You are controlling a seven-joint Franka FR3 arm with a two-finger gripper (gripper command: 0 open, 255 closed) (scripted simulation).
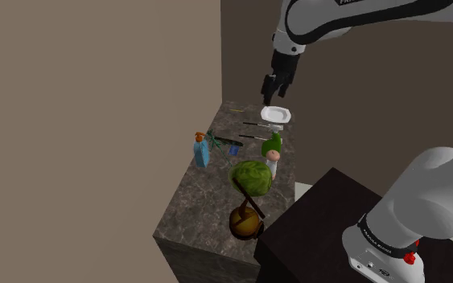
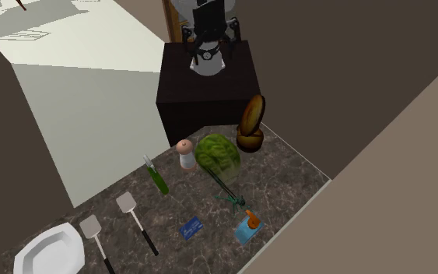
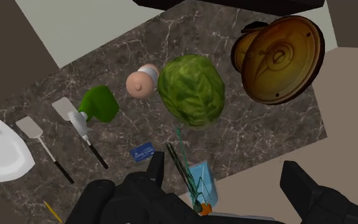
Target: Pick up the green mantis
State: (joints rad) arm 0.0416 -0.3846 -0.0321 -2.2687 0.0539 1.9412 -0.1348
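Note:
The green mantis (image 1: 220, 141) is a thin teal-green insect figure lying on the dark marble counter (image 1: 208, 201). It lies between a green cabbage (image 2: 217, 154) and a blue bottle with an orange top (image 2: 247, 227); in the second exterior view I see the mantis (image 2: 231, 198) next to that bottle. My black gripper (image 1: 276, 87) hangs high above the counter, nearer its middle, with the white plate (image 1: 276, 115) off to the side. In the wrist view my gripper (image 3: 224, 163) is open and empty, with the mantis (image 3: 181, 143) far below, close to the left finger.
On the counter also stand a brown wooden bowl with a dish (image 3: 278, 57), a small shaker (image 3: 141, 83) and a green bottle (image 3: 98, 105). Two spatulas (image 2: 127, 206), a blue card (image 3: 142, 151) and a dark stick lie nearby. Walls flank the counter, and the stand (image 2: 209, 82) is behind it.

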